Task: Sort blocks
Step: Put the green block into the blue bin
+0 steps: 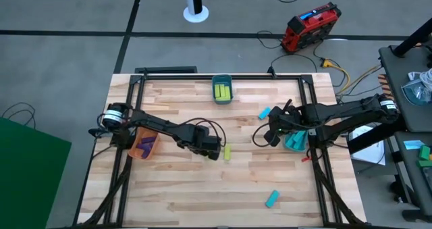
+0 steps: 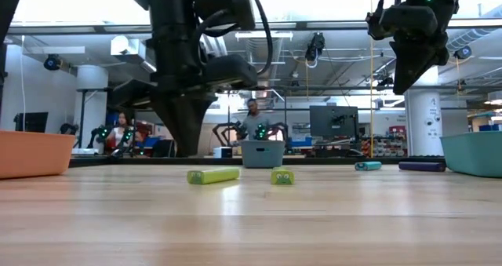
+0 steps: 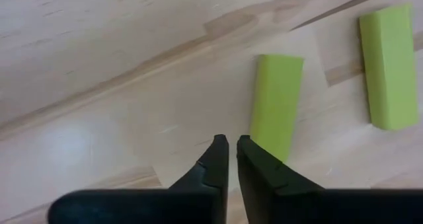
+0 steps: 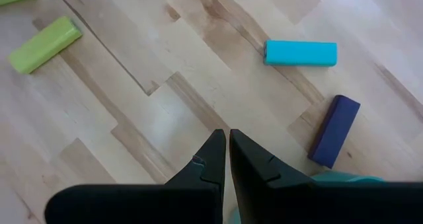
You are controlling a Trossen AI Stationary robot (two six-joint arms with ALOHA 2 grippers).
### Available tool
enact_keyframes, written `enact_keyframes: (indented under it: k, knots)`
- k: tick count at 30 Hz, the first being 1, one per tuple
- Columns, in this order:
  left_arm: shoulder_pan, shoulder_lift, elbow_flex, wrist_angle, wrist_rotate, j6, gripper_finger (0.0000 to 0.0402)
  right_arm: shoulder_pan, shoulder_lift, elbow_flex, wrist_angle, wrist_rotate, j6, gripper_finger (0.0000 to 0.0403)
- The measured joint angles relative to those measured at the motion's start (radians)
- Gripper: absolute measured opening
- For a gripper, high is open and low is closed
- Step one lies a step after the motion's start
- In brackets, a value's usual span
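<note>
Just beside the closed left gripper (image 3: 231,145), two yellow-green blocks (image 3: 276,106), untouched

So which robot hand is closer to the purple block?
Right. The right end effector hovers just beside the purple block; the left end effector is across the table, over yellow-green blocks.

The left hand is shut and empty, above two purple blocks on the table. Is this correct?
Not quite: the two blocks below the left hand are yellow-green, not purple, as the left wrist view shows. The hand is indeed shut and empty.
</note>
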Motion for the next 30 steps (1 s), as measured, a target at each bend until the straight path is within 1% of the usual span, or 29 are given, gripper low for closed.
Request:
enact_keyframes:
  k: [3, 8, 12, 14, 16, 20, 23, 30]
  knots:
    - [0.000, 0.000, 0.000, 0.006, 0.000, 0.002, 0.0032, 0.000, 0.000, 0.000, 0.000, 0.000, 0.000, 0.0012]
    - [0.000, -0.001, 0.000, 0.013, -0.004, 0.006, 0.0093, 0.000, 0.000, 0.000, 0.000, 0.000, 0.000, 0.0012]
    - [-0.007, -0.001, 0.000, 0.085, 0.016, 0.007, 0.0143, 0.000, 0.000, 0.000, 0.001, 0.000, 0.003, 0.0012]
    - [-0.019, -0.001, 0.000, 0.130, 0.015, 0.008, 0.0163, 0.000, 0.000, 0.000, 0.001, 0.000, 0.003, 0.0012]
    - [-0.027, 0.003, 0.000, 0.136, 0.001, 0.009, 0.0178, 0.000, 0.000, 0.000, 0.003, 0.000, 0.003, 0.0012]
    - [-0.022, 0.010, 0.000, 0.128, -0.020, -0.009, 0.0191, 0.000, 0.000, 0.000, 0.005, 0.000, 0.003, 0.0012]
    - [-0.019, 0.017, 0.000, 0.124, -0.046, 0.002, 0.0192, 0.000, 0.000, 0.000, 0.007, 0.000, 0.003, 0.0012]
    - [-0.034, 0.077, 0.000, 0.152, -0.047, 0.035, 0.0189, 0.000, 0.000, 0.000, 0.015, 0.000, 0.004, 0.0012]
